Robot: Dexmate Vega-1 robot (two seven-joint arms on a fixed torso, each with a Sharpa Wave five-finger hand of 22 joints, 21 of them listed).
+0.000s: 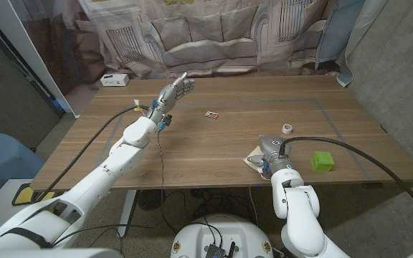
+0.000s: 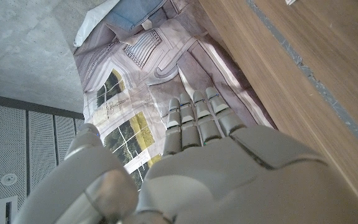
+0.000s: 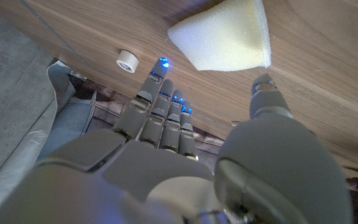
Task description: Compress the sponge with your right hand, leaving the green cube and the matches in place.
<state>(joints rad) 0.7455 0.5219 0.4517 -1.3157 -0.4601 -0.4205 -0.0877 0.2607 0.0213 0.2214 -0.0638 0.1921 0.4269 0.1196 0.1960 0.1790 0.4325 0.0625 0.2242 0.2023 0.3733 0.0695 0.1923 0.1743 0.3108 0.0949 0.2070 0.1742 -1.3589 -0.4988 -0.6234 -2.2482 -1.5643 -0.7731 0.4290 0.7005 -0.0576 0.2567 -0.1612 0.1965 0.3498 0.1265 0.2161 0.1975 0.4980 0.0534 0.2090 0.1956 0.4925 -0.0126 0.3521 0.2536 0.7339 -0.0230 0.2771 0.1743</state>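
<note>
Right robot hand (image 1: 271, 148) poised over the pale sponge (image 1: 254, 159) at the counter's (image 1: 264, 107) near edge, fingers (image 3: 160, 106) extended and apart, thumb separate, holding nothing. Green cube (image 1: 323, 160) just right of it; matchbox (image 1: 211, 114) mid-counter. Left robot hand (image 1: 176, 91) raised over the back of the counter, just left of centre, fingers straight, empty.

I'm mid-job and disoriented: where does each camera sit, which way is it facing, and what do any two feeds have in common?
Head view: on the robot's head, looking down over the table; both arms show, left hand raised, right hand over the sponge, green cube beside it.
Left wrist view: on the left wrist, looking along the open left hand toward the backdrop curtain.
Right wrist view: on the right wrist, looking along the right hand at the sponge.
Shared: head and right wrist views both show the sponge and tape roll.
</note>
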